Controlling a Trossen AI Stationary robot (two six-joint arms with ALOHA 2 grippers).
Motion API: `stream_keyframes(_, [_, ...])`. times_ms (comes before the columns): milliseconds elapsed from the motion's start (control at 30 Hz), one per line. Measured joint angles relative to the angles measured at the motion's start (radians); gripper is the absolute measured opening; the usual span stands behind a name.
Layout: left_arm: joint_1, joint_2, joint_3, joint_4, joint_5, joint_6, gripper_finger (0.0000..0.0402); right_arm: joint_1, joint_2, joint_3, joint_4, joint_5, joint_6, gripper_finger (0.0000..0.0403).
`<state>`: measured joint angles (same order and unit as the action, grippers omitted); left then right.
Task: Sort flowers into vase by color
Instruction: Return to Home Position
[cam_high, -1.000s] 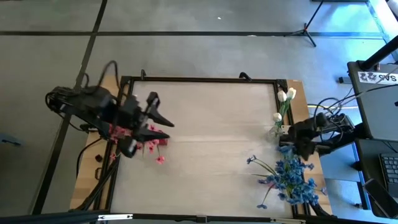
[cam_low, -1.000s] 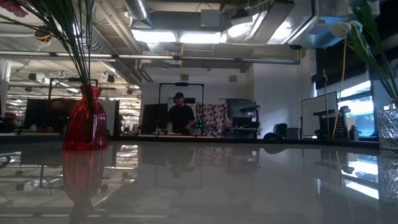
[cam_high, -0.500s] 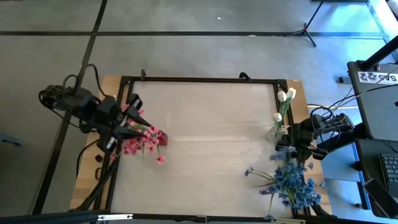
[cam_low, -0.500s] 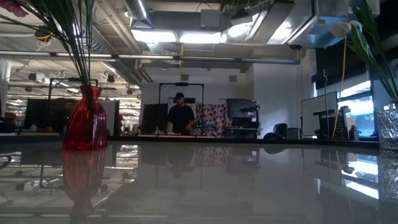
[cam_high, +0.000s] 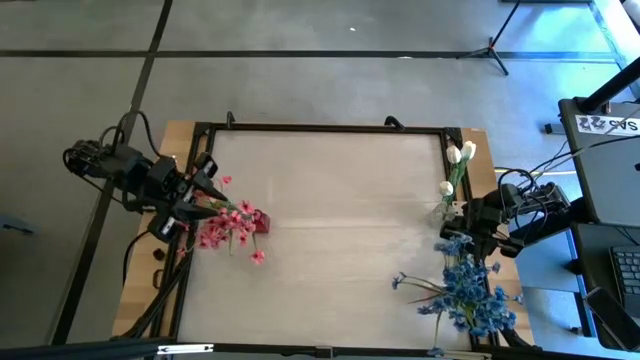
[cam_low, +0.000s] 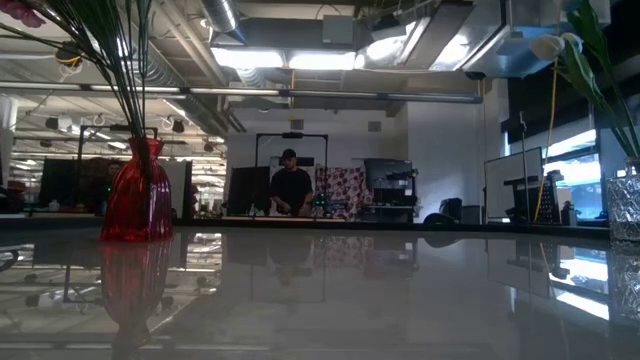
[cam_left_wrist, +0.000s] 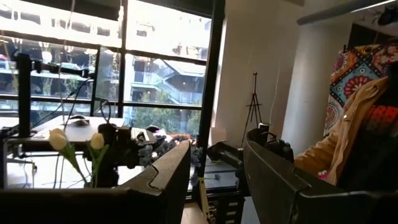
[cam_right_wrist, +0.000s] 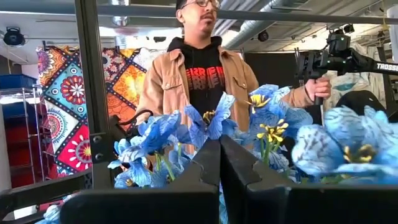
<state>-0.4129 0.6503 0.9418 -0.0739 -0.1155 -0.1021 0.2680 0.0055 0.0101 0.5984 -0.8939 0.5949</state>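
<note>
Left pincer (cam_left_wrist: 216, 186) of mine gapes empty near pink-bloomed sprigs (cam_high: 228, 226) in the red glass vase (cam_low: 135, 195), while my right pincer (cam_right_wrist: 220, 168) is closed, empty, beside blue-bloomed sprigs (cam_high: 468, 290).

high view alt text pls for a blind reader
Seen from above, a pale table holds pink flowers in a red vase at left, white flowers and blue flowers at right. The left gripper hangs by the pink ones, the right gripper between white and blue.

Right gripper (cam_right_wrist: 219, 143), fingers pressed together, blue flowers (cam_right_wrist: 160, 132) just beyond, a person (cam_right_wrist: 202, 81) behind
</note>
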Motion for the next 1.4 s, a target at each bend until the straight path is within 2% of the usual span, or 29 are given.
stream_keyframes(200, [0.000,-0.081,-0.060,-0.028,-0.096,-0.062,0.0146,0.000,0.000,0.000,0.000,-0.001,0.001,0.0001])
stream_keyframes(267, [0.000,-0.094,-0.072,-0.061,-0.090,-0.141,0.0146,0.000,0.000,0.000,0.000,-0.002,0.001,0.0001])
stream_keyframes(333, [0.000,-0.112,-0.088,-0.076,-0.016,-0.151,0.0146,0.000,0.000,0.000,0.000,-0.005,0.001,0.0001])
stream_keyframes(467, [0.000,-0.147,-0.099,0.029,0.158,-0.104,0.0146,0.000,0.000,0.000,0.000,-0.006,0.002,0.0001])
stream_keyframes(533, [0.000,-0.178,-0.099,0.035,0.193,-0.105,0.0146,0.000,0.000,0.000,0.000,-0.006,0.002,0.0001])
stream_keyframes(567, [0.000,-0.195,-0.099,0.036,0.168,-0.113,0.0146,0.000,0.000,0.000,0.000,-0.005,0.002,0.0001])
stream_keyframes(600, [0.000,-0.209,-0.099,0.036,0.100,-0.120,0.0146,0.000,0.000,0.000,-0.001,-0.005,0.002,0.0001])
stream_keyframes(733, [0.001,-0.238,-0.099,0.049,-0.272,-0.078,0.0146,0.000,0.000,0.000,-0.002,-0.005,0.002,0.0001])
stream_keyframes(833, [0.001,-0.258,-0.099,0.091,-0.399,0.005,0.0146,0.000,0.000,0.000,-0.002,-0.005,0.002,0.0001])
stream_keyframes(1000, [0.032,-0.349,-0.127,0.093,-0.432,0.098,0.0146,0.000,0.000,0.000,-0.003,-0.005,0.002,0.0001])
stream_keyframes(1167, [0.067,-0.531,-0.248,0.124,-0.448,0.113,0.0146,0.000,0.000,0.000,-0.003,-0.005,0.002,0.0001])
stream_keyframes(1267, [0.078,-0.642,-0.364,0.243,-0.451,0.149,0.0146,0.000,0.000,0.000,-0.003,-0.005,0.002,0.0001])
stream_keyframes(1400, [0.085,-0.645,-0.511,0.536,-0.523,0.288,0.0146,0.000,0.001,0.000,-0.003,-0.006,0.002,0.0001])
